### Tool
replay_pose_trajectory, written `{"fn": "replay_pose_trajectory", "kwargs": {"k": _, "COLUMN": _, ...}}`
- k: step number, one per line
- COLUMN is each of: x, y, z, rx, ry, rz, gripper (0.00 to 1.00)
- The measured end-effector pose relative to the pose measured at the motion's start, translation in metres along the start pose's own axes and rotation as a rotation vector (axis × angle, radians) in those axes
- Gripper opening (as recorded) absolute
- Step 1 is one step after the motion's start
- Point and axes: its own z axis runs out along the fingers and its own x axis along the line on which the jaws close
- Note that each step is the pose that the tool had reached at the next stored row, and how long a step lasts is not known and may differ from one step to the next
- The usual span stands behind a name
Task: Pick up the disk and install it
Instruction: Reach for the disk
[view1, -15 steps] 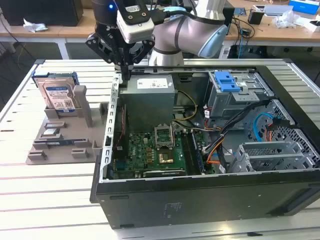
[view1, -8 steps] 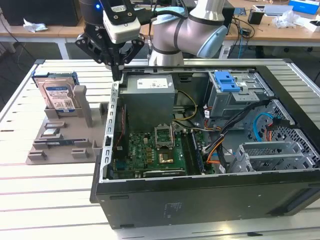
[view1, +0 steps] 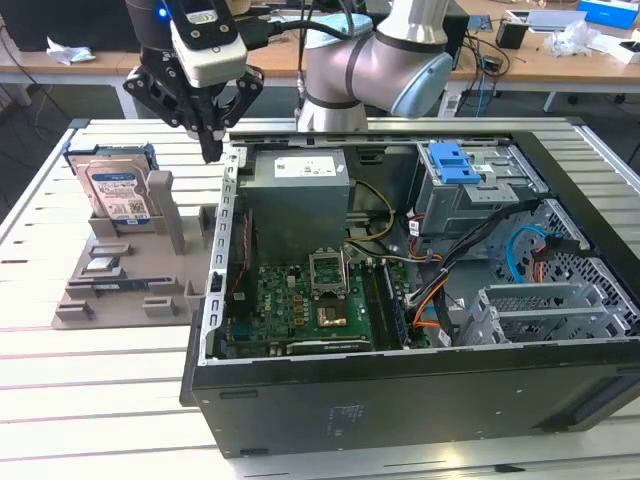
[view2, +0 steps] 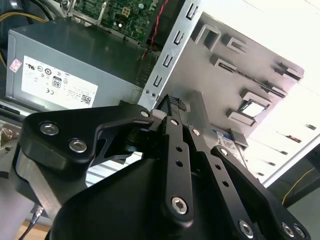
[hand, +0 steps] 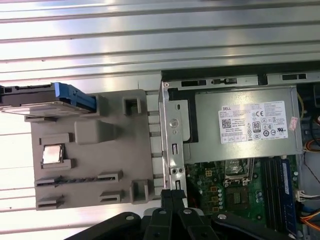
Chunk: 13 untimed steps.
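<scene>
1. the disk (view1: 117, 192) stands on edge in a grey holder (view1: 120, 290) on the slatted table (view1: 100, 400), in the upper left of the exterior view. its label faces the camera and blue rails run along its sides. it sits outside the open computer case (view1: 400, 400).
2. in the first wrist view we see the disk (hand: 45, 100) nearly edge-on, with a blue rail showing at one end.
3. the gripper (view1: 211, 150) hangs over the gap between holder and case wall, near the disk on the exterior view's right, not touching it. its fingers are pressed together with nothing between them, and both wrist views agree.
4. handling, our judgement: the metal body is rigid and fairly heavy for its bulk, and it won't flex. the smooth faces could slip under a light pinch. it is shock-sensitive, so no knocks.
5. hold, our judgement: take it across the free upper edge, with pads on the two flat faces or on the blue rails. the lower part is seated in the holder's slot.
</scene>
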Motion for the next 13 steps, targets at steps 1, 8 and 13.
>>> {"fn": "replay_pose_trajectory", "kwargs": {"k": 1, "x": 0.0032, "y": -0.0003, "z": -0.0001, "rx": 0.0000, "ry": 0.0000, "rz": 0.000, "gripper": 0.11}}
{"fn": "replay_pose_trajectory", "kwargs": {"k": 8, "x": 0.0217, "y": -0.0016, "z": -0.0006, "rx": 0.0000, "ry": 0.0000, "rz": 0.000, "gripper": 0.11}}
{"fn": "replay_pose_trajectory", "kwargs": {"k": 13, "x": 0.0327, "y": -0.0024, "z": -0.0009, "rx": 0.0000, "ry": 0.0000, "rz": 0.000, "gripper": 0.11}}
